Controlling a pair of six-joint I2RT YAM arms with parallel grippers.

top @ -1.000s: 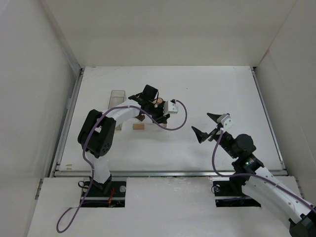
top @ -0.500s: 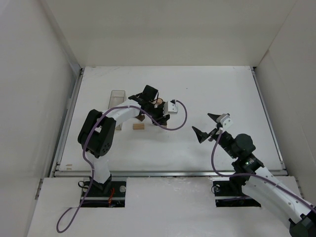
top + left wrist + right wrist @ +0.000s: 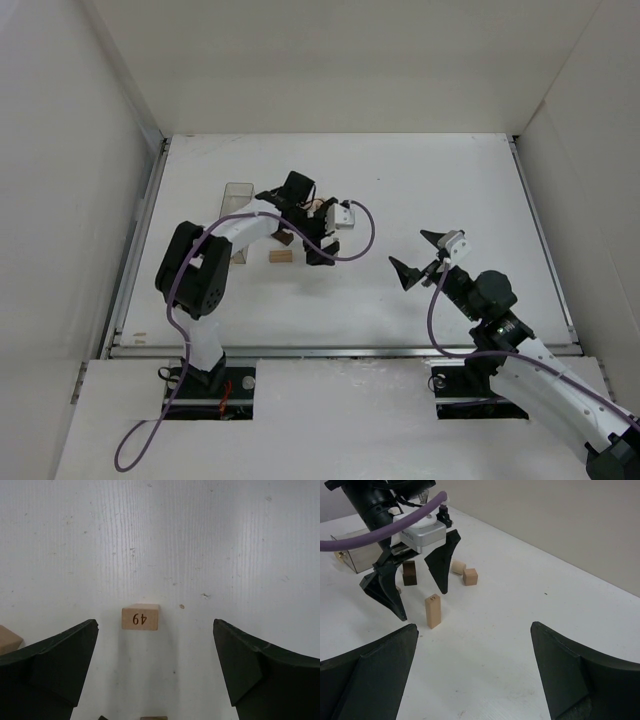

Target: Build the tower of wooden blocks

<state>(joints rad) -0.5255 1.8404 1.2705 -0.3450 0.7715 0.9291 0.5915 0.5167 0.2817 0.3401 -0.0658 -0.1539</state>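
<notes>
Right wrist view, read left to right.

- Upper left: clear box (image 3: pixel 351 555) on the white table (image 3: pixel 450 180), behind the left arm. Looks like the parts bin, not part of the build.
- Just right of the box: left pincer (image 3: pixel 422 604), pointing down with its fingers spread wide. Nothing is between the pads.
- Seen through the gap of that pincer: dark brown block (image 3: pixel 409 573), standing on the table and touched by nothing.
- Centre left, below the pincer: pale post (image 3: pixel 433 611), upright on its small end. In the left wrist view its numbered top face (image 3: pixel 140 617) sits mid-frame between the two dark fingers, well clear of both, so it stands on its own.
- Judgement: the post is on end because it is the tower's column. The fingers are held wide so that lifting away will not brush it over.
- Right of the post, upper centre: a small tan cylinder and a small tan cube, close together and loose on the table, waiting as stock.
- Bottom corners of the frame: the right arm's own fingers. In the overhead view the right pincer (image 3: pixel 408 248) sits right of centre, spread wide, empty, and well apart from the blocks. It is probably parked to keep out of the left arm's way.

Tower status (judgement): only the column is up. The crosspiece and the dark block are not yet stacked. A tall post on a narrow foot will tip at a slight nudge.
</notes>
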